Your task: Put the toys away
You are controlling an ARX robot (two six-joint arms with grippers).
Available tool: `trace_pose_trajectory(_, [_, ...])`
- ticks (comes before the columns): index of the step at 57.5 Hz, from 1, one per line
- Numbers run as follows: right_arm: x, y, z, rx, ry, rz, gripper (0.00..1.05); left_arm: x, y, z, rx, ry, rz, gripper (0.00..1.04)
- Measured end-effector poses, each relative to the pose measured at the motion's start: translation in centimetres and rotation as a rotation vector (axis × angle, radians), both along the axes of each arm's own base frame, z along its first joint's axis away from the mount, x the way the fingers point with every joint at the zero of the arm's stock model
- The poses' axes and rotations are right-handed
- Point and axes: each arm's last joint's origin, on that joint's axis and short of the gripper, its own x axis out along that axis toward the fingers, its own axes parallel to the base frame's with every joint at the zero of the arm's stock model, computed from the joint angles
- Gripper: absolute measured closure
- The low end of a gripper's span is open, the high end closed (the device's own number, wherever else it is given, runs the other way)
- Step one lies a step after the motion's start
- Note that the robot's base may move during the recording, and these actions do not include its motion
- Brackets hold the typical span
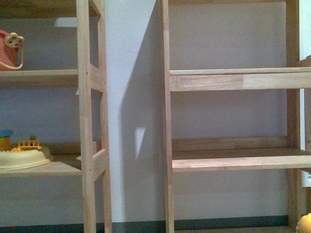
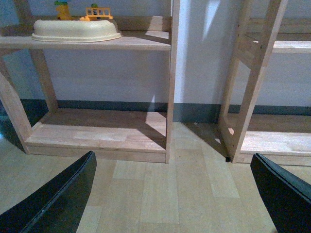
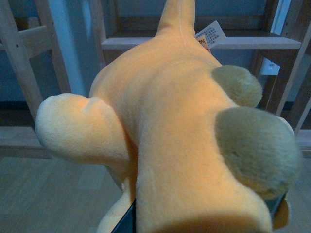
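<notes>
Crowding the wooden shelf (image 3: 252,43): plush toy (image 3: 165,121) in right pincer (image 3: 199,216).

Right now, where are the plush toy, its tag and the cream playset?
plush toy (image 3: 165,126), right wrist view, on its orange back.
tag (image 3: 210,34), right wrist view, on the white paper.
cream playset (image 1: 24,159), front view, on its cream base.

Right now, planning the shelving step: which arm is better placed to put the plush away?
Likely right: the right gripper holds the plush toy facing the shelf; the left gripper is open and empty.
</notes>
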Motion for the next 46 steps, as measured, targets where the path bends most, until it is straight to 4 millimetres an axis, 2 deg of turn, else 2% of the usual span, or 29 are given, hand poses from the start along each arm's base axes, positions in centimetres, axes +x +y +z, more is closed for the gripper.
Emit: trace_pose_trajectory(46, [0.00, 0.00, 0.00, 0.000, 0.000, 0.002, 0.95, 0.00, 0.00, 0.00, 0.000, 0.000, 0.000, 0.06])
